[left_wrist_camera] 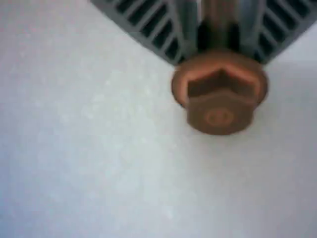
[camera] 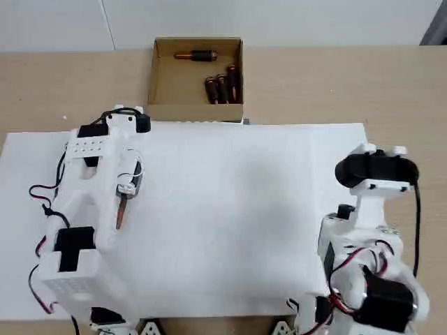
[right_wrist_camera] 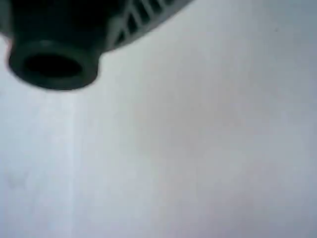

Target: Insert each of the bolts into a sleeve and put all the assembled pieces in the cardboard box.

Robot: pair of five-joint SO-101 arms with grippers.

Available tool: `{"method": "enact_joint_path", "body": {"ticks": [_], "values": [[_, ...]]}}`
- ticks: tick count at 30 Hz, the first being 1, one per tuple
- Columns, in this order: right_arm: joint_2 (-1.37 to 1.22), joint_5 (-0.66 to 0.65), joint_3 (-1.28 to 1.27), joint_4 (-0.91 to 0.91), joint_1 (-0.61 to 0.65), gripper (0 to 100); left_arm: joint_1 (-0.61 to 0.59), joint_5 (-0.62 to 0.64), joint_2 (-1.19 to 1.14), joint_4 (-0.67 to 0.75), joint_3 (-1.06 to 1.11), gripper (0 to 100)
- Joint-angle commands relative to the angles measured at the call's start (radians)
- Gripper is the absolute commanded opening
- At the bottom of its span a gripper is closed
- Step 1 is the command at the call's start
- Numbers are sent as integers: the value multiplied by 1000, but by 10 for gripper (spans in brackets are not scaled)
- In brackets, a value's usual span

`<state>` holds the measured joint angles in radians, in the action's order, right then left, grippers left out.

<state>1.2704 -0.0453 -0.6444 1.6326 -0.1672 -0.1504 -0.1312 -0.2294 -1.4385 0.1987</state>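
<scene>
Nearest the left wrist camera is a brown bolt [left_wrist_camera: 220, 94], its hex head poking out past the grey ribbed fingers [left_wrist_camera: 143, 22] that clamp its shank just above the white sheet [left_wrist_camera: 89, 148]. From above, the left hand [camera: 126, 190] is closed on that bolt and hangs low over the sheet's left part, with the arm stretched forward and the bolt slanting down towards the near edge. The right hand [right_wrist_camera: 84, 22] grips a black sleeve [right_wrist_camera: 49, 62], whose open bore faces the wrist camera. That arm sits folded back at the sheet's right edge, well apart from the left one. At the far side of the surface [camera: 314, 84] stands the box [camera: 155, 77], with four pieces [camera: 222, 88] already in it: three side by side and one lying alone near the back wall. I judge that this is the last pair, with each part picked up and not yet joined. The next move calls for bringing the two hands together over the middle of the sheet and turning the wrists until shank and bore share one line. I cannot tell how much shank stands free of the fingers. If it is little, the bolt may need a fresh grip nearer its head before it goes in.
</scene>
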Motion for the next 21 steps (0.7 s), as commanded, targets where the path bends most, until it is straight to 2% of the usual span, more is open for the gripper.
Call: {"method": "enact_joint_path", "body": {"ticks": [1, 9, 21], "values": [[4, -18, 68, -15, -5, 4, 25, 37, 84, -86, -70, 6], [4, -43, 71, -13, -10, 3, 71, 44, 347, -130, -114, 6], [4, -44, 71, -13, -10, 3, 100, 49, 362, -137, -119, 6]]}}
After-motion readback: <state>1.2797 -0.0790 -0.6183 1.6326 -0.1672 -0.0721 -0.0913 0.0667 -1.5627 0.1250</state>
